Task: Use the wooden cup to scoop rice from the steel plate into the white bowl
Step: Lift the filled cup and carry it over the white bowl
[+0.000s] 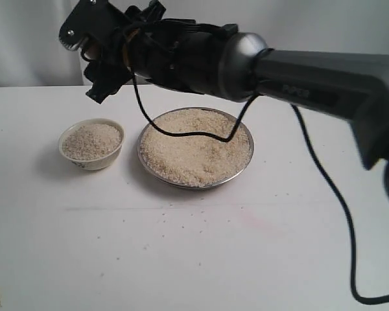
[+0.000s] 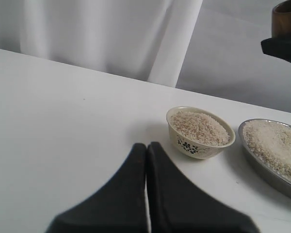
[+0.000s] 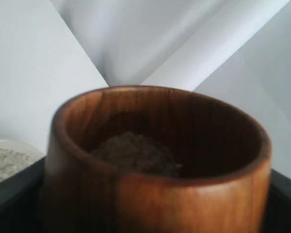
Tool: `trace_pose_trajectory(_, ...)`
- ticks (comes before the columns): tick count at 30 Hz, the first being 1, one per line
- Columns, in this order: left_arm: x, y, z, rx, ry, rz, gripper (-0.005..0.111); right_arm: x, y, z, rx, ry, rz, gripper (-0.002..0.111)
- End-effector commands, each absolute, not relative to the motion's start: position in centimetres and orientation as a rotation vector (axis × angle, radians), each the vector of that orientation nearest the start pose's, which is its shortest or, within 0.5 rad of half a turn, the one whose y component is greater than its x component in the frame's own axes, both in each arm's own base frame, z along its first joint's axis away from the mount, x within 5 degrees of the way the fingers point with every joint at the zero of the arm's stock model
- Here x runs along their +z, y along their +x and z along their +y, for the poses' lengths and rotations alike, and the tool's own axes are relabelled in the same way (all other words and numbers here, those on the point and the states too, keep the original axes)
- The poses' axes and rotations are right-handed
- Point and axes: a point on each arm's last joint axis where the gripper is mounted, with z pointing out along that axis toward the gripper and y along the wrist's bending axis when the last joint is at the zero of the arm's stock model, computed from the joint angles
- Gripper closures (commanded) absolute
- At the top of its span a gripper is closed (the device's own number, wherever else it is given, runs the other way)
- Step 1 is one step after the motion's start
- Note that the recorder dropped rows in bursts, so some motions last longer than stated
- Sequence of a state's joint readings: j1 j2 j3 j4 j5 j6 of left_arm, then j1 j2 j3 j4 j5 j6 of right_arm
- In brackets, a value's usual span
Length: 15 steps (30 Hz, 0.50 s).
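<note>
The steel plate (image 1: 181,183) sits mid-table, heaped with rice (image 1: 194,149). Left of it stands the white bowl (image 1: 97,162), filled with rice (image 1: 91,140). My right gripper (image 1: 94,61) hangs high above and a little behind the bowl, shut on the wooden cup (image 3: 155,189). The cup is upright with a small mound of rice (image 3: 133,153) inside. From the left wrist view the cup (image 2: 287,19) shows at the top corner, above the bowl (image 2: 194,145) and plate (image 2: 262,167). My left gripper (image 2: 146,145) is shut and empty, well above the table, well short of the bowl.
Loose grains (image 1: 162,217) lie scattered on the white table in front of the dishes. A black cable (image 1: 337,201) trails from the right arm down across the table's right side. A white curtain (image 2: 111,34) hangs behind the table.
</note>
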State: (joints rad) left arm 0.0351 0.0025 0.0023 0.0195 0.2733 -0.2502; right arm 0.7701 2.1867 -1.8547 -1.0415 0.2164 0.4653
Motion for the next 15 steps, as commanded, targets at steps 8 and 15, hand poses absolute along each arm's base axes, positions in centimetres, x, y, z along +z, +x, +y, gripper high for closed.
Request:
trace_pose_trajectory(8,18.9,5.5,0.2,-0.146,-0.236,1.736,0.107,21.7,42.0,39.1,-0.288,-1.295,1.712,0.108)
trace_pose_trajectory(15,18.9,5.5,0.2,-0.146,-0.236,1.736,0.107,19.3,42.2,40.1,-0.404,-1.455,1.667,0.108)
